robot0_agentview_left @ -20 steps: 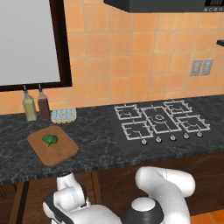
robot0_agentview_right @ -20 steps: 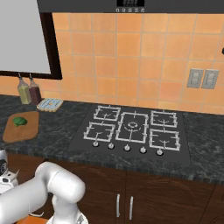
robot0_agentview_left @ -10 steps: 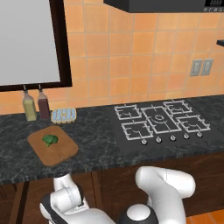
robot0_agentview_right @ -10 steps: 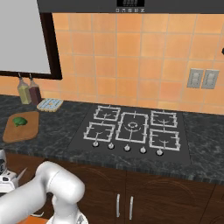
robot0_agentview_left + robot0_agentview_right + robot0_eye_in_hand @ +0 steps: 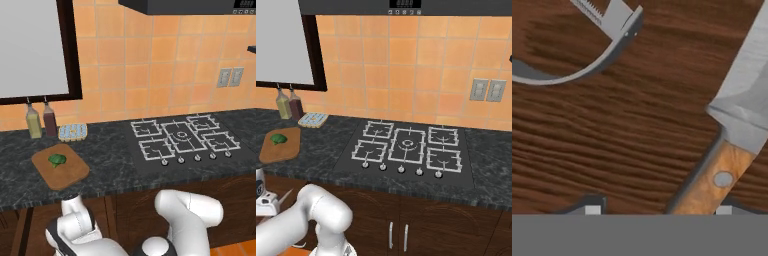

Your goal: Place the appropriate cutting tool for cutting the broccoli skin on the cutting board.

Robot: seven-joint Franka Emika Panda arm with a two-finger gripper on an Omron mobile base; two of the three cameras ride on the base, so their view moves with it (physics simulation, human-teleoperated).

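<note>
The cutting tool [image 5: 732,130], a knife with a grey blade and a tan wooden handle, lies on a dark wooden surface at the right of the hand view. My gripper [image 5: 658,209] hovers close over it, open. The handle sits between the two fingertips [image 5: 592,209], close to the right one and apart from the left. Up on the counter the brown cutting board [image 5: 67,176] carries the small green broccoli [image 5: 57,160]. From the right base view the board [image 5: 281,148] and broccoli [image 5: 278,138] show at the far left. My arm [image 5: 75,220] reaches down below the counter's front edge.
A silver peeler [image 5: 587,50] lies up and to the left of the knife on the same wood. Two bottles [image 5: 41,120] and a small blue tray [image 5: 73,132] stand behind the board. The gas hob [image 5: 182,140] is to the right.
My arm has sunk slightly lower below the counter's edge. The board, broccoli and hob have not moved.
</note>
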